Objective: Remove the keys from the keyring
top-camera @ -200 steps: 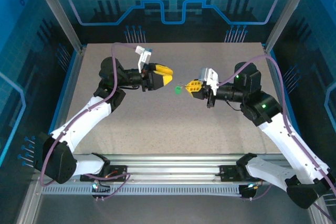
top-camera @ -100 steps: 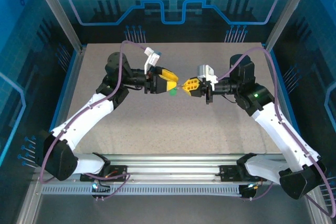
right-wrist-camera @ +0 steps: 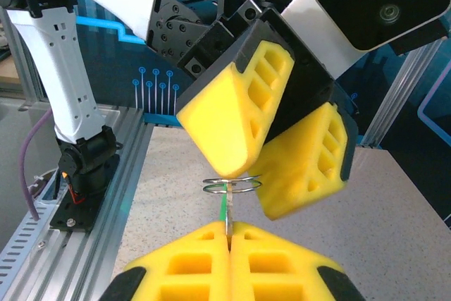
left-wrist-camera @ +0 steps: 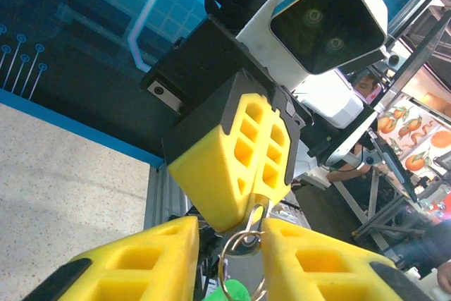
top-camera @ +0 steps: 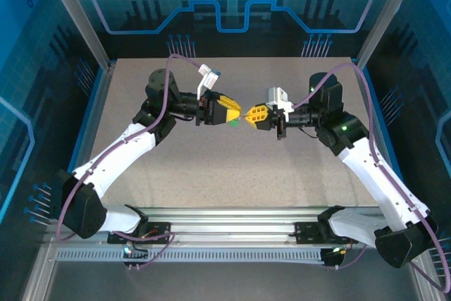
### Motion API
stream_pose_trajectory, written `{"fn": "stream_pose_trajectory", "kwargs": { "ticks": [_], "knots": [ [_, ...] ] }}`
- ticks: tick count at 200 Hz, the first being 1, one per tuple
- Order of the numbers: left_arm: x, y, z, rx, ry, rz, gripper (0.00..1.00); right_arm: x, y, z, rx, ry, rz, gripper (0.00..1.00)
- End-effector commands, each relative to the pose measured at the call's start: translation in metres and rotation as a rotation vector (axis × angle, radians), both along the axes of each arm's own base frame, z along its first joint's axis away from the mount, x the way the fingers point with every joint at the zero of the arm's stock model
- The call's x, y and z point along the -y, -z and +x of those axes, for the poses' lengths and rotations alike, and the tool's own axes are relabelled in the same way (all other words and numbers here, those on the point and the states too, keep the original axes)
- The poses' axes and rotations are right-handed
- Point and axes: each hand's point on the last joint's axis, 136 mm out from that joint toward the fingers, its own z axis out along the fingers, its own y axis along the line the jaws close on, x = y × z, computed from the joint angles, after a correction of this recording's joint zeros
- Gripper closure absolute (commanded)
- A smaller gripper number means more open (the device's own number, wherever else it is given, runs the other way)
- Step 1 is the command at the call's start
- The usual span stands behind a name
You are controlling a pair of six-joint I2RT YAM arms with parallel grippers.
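Item: keyring (left-wrist-camera: 239, 244) with green-headed key (left-wrist-camera: 236, 292), held mid-air above the desk (top-camera: 232, 174); right fingers (right-wrist-camera: 282, 262) are pinched shut on a key to anchor it, left fingers (left-wrist-camera: 141, 262) narrowed around the ring, grip unconfirmed, presumably to work it free.

Bright, even overhead light, and the pictures come through clean.
Only faint, soft shadows on the bench (top-camera: 211, 167). In the right wrist view the keyring (right-wrist-camera: 231, 185) is crisp and the backdrop softer, while the left wrist view's right-hand background glows bright.
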Motion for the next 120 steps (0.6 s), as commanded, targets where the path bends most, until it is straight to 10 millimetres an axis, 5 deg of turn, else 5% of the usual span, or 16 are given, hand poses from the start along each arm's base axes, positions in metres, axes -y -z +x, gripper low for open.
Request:
{"fn": "stream_pose_trajectory", "kwargs": {
  "ticks": [1,53,120],
  "knots": [
    [0.000,-0.012,-0.008,0.039,0.028,-0.015,0.73,0.006,-0.016,0.002,0.050,0.026,0.019,1.00],
    [0.000,-0.014,-0.004,0.050,0.017,-0.023,0.95,0.009,-0.017,0.004,0.057,0.049,0.018,1.00],
    [-0.007,-0.021,0.009,0.021,-0.029,-0.081,1.00,0.013,-0.022,0.006,0.110,0.097,0.054,1.00]
  ]
}}
